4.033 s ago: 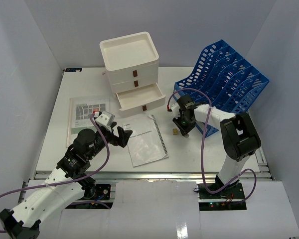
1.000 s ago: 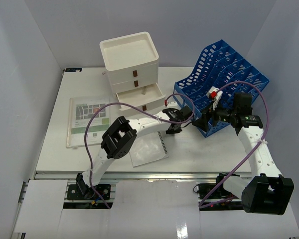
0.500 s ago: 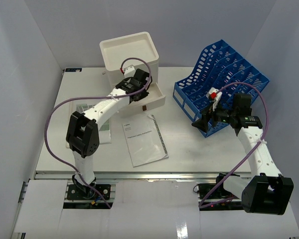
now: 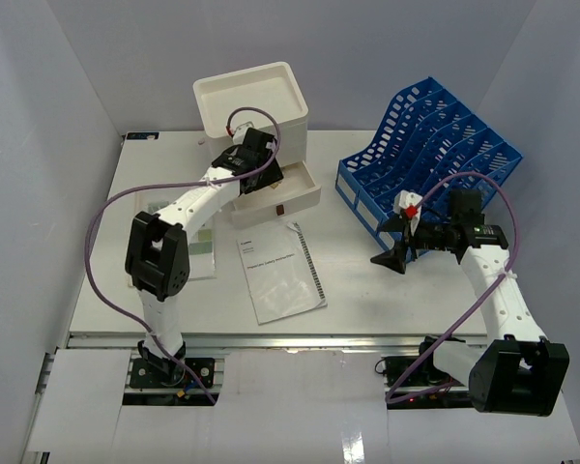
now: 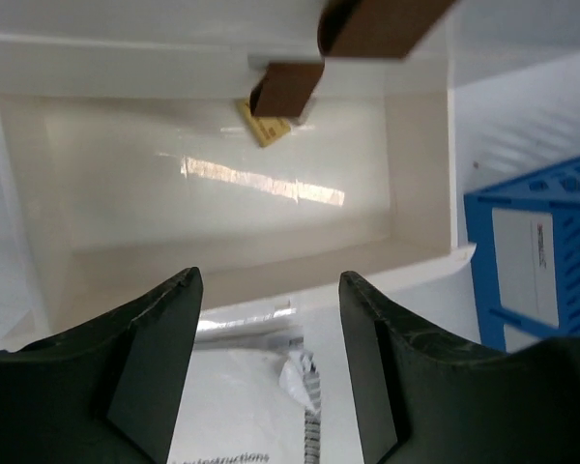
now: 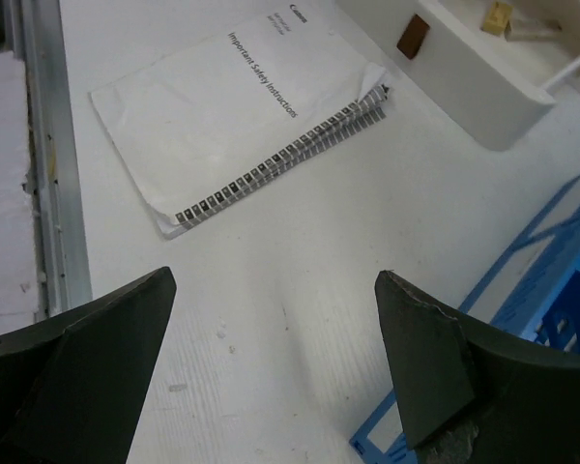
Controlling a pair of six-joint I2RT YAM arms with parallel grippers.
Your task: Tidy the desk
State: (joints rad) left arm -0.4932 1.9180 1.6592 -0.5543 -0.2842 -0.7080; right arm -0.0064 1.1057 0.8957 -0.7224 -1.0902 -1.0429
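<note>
**What we risk from here**

The desk (image 4: 367, 290) lies wide beneath both arms. Our left gripper (image 5: 268, 282) hangs spread and empty over the open drawer (image 5: 222, 222), where a small tan piece (image 5: 264, 127) lies. Our right gripper (image 6: 271, 280), also spread, hovers near the booklet (image 6: 242, 106); a low sweep could crumple its pages.
</note>
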